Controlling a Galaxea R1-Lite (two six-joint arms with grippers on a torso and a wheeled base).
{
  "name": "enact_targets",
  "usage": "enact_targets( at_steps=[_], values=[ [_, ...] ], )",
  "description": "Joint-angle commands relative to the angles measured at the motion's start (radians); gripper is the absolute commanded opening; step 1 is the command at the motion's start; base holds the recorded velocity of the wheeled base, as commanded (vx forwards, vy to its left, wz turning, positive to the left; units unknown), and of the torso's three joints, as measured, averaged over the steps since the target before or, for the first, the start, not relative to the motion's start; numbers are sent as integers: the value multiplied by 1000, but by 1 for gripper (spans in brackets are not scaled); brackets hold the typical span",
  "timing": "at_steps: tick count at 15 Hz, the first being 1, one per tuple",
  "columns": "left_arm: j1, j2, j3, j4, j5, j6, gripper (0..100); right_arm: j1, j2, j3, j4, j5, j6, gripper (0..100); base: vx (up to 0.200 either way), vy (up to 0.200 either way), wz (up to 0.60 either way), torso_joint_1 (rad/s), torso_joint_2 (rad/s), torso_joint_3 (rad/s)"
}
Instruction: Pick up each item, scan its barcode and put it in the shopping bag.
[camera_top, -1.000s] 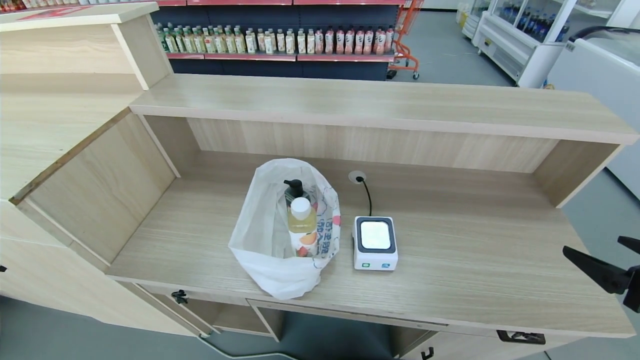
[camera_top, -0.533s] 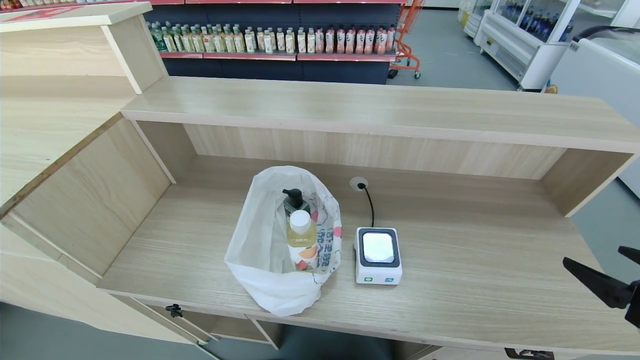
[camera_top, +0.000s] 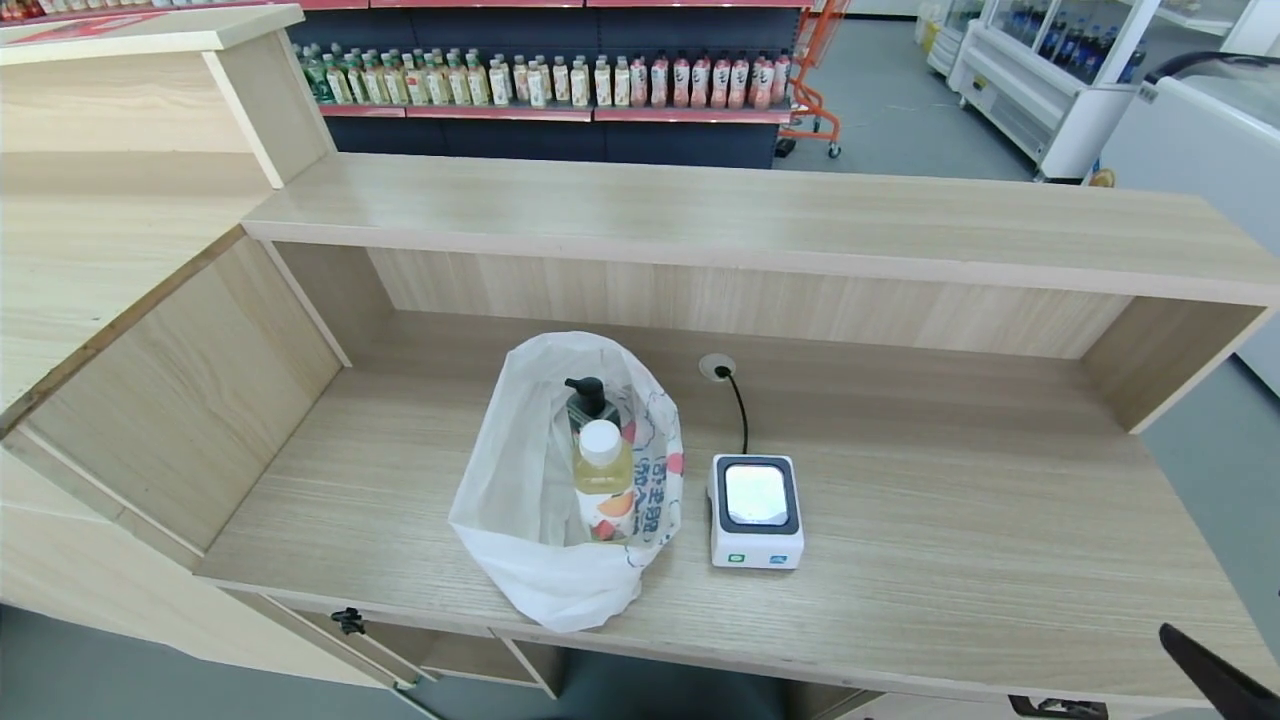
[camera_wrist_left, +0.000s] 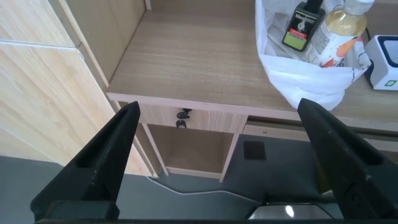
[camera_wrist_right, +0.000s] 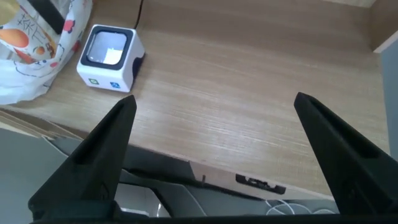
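Hanging in front of the near edge of the wooden counter (camera_top: 950, 520), at its left part, the left gripper (camera_wrist_left: 217, 104) has its two black fingers spread wide apart, and nothing is between them. Under the counter edge near this gripper there is a small dark lock (camera_wrist_left: 182, 118) on a drawer front.

A little left of the middle of the counter stands the white plastic shopping bag (camera_top: 560, 500), with its mouth open upward. Two items stand upright inside it. The dark pump bottle (camera_top: 588, 400) is at the back. The juice bottle (camera_top: 603, 470), with a white cap and yellow liquid, is just in front of it and very close to it; whether they touch cannot be told.

Just beside the bag, on its right, the barcode scanner (camera_top: 756, 510) sits on the counter. It is a white box with a dark-framed window that faces up. A black cable (camera_top: 738, 405) runs from its back to a round hole (camera_top: 716, 366) in the counter top.

The right gripper (camera_wrist_right: 214, 98) hangs at the near edge of the counter, well to the right of the scanner. Its fingers are also wide apart and hold nothing. One black finger (camera_top: 1210, 675) of it shows at the lower right corner of the head view.

Behind the counter, a store shelf (camera_top: 560, 80) carries a long row of drink bottles, and white display coolers (camera_top: 1060, 80) stand at the far right.
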Motion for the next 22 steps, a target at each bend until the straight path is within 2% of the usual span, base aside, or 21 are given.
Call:
enact_targets(
  at_steps=[1,3,7,9,11,14,17,22],
  values=[
    [0,0,0,0,0,0,100,9,-247,17,152,-16,3,100,0,0,0,0,0,0],
    [0,0,0,0,0,0,100,16,-360,17,271,-57,3,100,0,0,0,0,0,0],
    [0,0,0,0,0,0,100,73,-495,17,386,-70,3,100,0,0,0,0,0,0],
    [0,0,0,0,0,0,100,113,-575,17,463,-145,1,100,0,0,0,0,0,0],
    [0,0,0,0,0,0,100,156,-578,17,480,-200,4,100,0,0,0,0,0,0],
    [0,0,0,0,0,0,100,171,-583,17,511,-214,17,100,0,0,0,0,0,0],
    [0,0,0,0,0,0,100,224,-621,17,551,-304,43,100,0,0,0,0,0,0],
    [0,0,0,0,0,0,100,233,-673,17,560,-290,35,100,0,0,0,0,0,0]
  ],
)
